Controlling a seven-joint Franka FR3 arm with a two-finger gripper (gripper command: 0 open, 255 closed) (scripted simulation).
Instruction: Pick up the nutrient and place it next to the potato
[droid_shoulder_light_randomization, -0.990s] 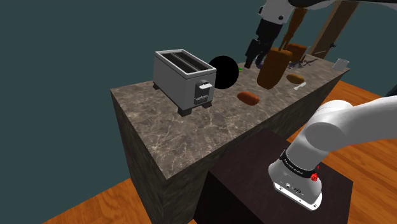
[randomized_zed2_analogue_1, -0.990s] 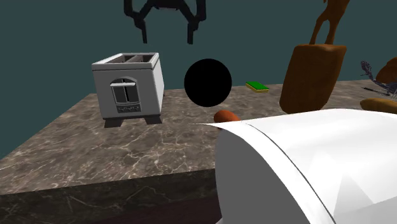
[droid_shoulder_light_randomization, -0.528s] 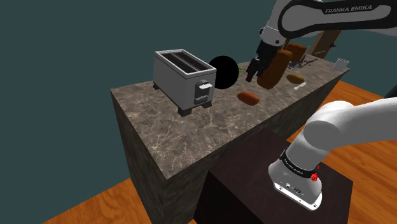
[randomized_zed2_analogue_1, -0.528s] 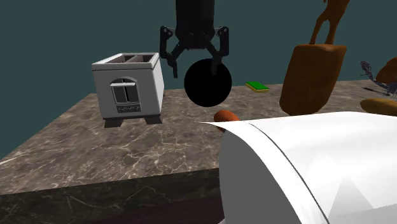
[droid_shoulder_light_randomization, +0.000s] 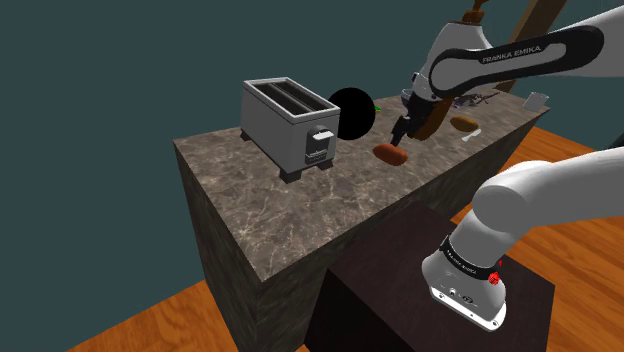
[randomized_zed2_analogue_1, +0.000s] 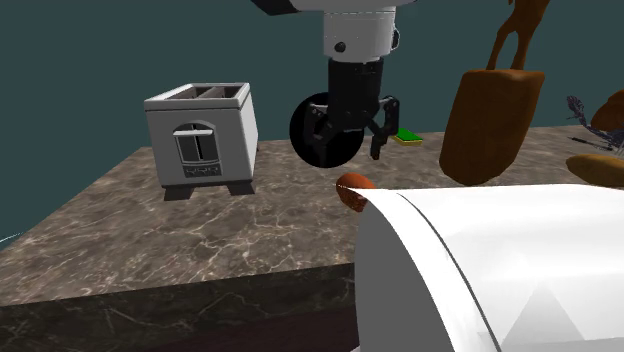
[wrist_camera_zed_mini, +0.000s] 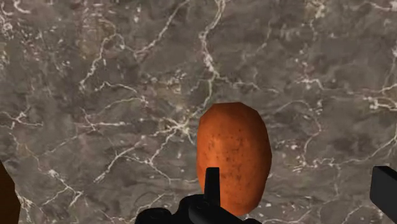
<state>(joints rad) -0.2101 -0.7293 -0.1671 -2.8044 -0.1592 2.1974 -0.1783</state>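
- The gripper (randomized_zed2_analogue_1: 350, 148) is hanging fingers-down over the counter (droid_shoulder_light_randomization: 280, 210), fingers spread wide, gripping nothing.
- The nutrient (wrist_camera_zed_mini: 234, 156) — that orange-brown oval lump — is lying flat on the counter right underneath, and nothing's touching it.
- Here's the bit that matters: in the wrist view it's sitting off-centre, showing up under one finger instead of mid-gap. I'm guessing it needs a small sideways nudge before going down, though the camera angle may be exaggerating that.
- Its long axis is running crosswise to the line between the fingers, so they'd be closing on the narrow width — no wrist twist needed imo.
- The potato (droid_shoulder_light_randomization: 462, 123) is sitting further along the counter, toward the shoulder view's right, apart from the nutrient.
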